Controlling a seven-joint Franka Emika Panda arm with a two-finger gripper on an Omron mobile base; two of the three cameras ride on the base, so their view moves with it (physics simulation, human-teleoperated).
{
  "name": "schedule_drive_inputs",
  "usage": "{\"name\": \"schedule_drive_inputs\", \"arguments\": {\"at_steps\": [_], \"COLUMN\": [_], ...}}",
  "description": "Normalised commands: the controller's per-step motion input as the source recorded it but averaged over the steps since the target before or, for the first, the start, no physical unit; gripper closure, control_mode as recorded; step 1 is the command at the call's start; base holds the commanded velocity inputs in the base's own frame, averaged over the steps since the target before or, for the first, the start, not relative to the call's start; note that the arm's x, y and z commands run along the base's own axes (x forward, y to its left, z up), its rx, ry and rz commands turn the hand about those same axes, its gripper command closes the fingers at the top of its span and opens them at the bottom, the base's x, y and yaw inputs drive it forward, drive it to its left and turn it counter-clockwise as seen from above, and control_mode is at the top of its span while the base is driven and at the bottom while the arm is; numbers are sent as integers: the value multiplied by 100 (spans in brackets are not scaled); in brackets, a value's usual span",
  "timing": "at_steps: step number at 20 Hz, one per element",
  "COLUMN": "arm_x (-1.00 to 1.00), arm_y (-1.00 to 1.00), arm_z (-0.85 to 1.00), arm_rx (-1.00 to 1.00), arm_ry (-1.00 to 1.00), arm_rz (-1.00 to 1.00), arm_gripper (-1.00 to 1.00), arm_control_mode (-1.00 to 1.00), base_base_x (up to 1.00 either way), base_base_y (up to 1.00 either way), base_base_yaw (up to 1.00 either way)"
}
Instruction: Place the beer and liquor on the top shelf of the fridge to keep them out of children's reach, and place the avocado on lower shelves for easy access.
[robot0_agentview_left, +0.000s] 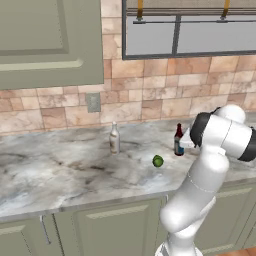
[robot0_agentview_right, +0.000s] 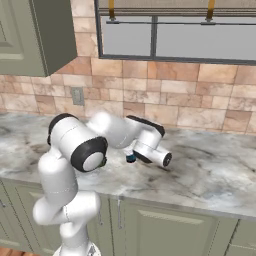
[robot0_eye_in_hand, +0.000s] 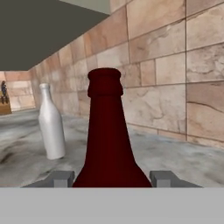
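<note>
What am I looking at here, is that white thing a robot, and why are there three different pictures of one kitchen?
Yes, the white thing is a robot arm with dark joints, standing in front of a computer-drawn kitchen counter. Two pictures come from cameras behind the arm, one on its left and one on its right. The third comes from a camera on the hand, looking along its gripper.

On the marble counter stand a pale bottle and a dark red bottle with a blue label. A small green avocado lies in front of them, nearer the counter's edge.

In the hand picture the dark red bottle's neck rises right between the two grey fingertips, with one on each side. Whether they already press on the glass is hard to tell. The bottle stands upright on the counter and has not been lifted.
</note>
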Motion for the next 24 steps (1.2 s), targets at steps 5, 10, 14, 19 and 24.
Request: {"name": "schedule_drive_inputs", "arguments": {"at_steps": [5, 10, 14, 19, 24], "arm_x": [0, -33, -62, -69, -59], "arm_y": [0, 18, 41, 70, 73], "arm_z": [0, 69, 100, 100, 98], "arm_rx": [0, -1, -13, -16, -14], "arm_ry": [0, -2, -16, -3, 0], "arm_rz": [0, 0, -2, -12, -21], "arm_gripper": [100, 100, 100, 100, 100], "arm_control_mode": [-100, -100, -100, -100, -100], "base_base_x": [0, 0, 0, 0, 0], "base_base_y": [0, 0, 0, 0, 0], "base_base_yaw": [0, 0, 0, 0, 0]}}
